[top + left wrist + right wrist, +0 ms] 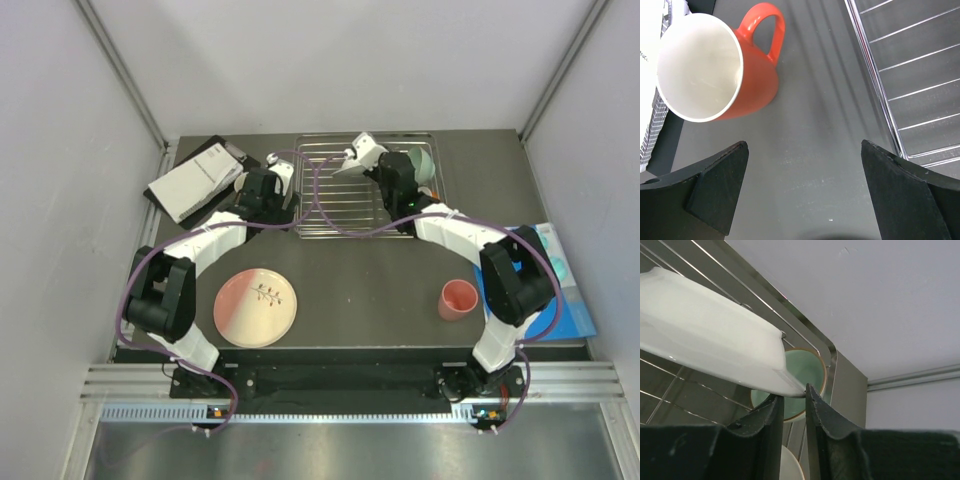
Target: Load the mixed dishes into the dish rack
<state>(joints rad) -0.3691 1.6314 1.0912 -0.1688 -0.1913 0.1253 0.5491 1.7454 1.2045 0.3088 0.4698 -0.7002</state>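
While the left gripper (pixel 803 165) hangs spread by the orange mug (pixel 752 80), the outstretched right gripper (pixel 791 401) pinches the white bowl (pixel 710 335).

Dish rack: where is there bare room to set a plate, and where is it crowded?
Bare bars: left part of the dish rack, between its left rim and the right fingers. Crowded at the right end: mint green bowl, white bowl held beside it.

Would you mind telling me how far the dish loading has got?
Done: mint green bowl sits in the dish rack. In hand: right fingers pinch the white bowl over the rack. Remaining: orange mug by the open left fingers, pink-and-cream plate and salmon-pink cup on the table.
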